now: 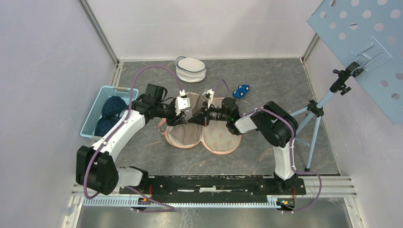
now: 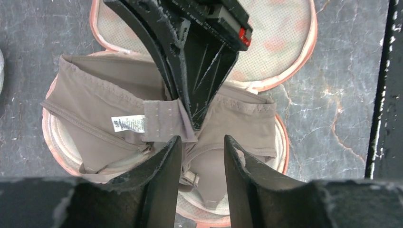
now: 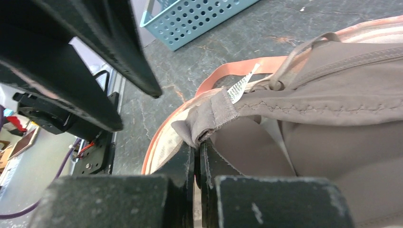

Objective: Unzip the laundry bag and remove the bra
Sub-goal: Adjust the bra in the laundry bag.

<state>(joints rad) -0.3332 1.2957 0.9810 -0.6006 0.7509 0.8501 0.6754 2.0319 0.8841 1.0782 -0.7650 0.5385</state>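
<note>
The round laundry bag with a pink rim lies unzipped and spread in two halves at the table's middle. A taupe bra lies in its open half, with a white label. My right gripper is shut on the bra's band end and lifts it off the bag's pink rim. My left gripper is open just above the bra, facing the right gripper, with nothing between its fingers. In the top view both grippers meet over the bag.
A light blue basket holding dark garments stands at the left. A second round white mesh bag sits at the back. A blue toy car lies behind the bag. A tripod stands at the right.
</note>
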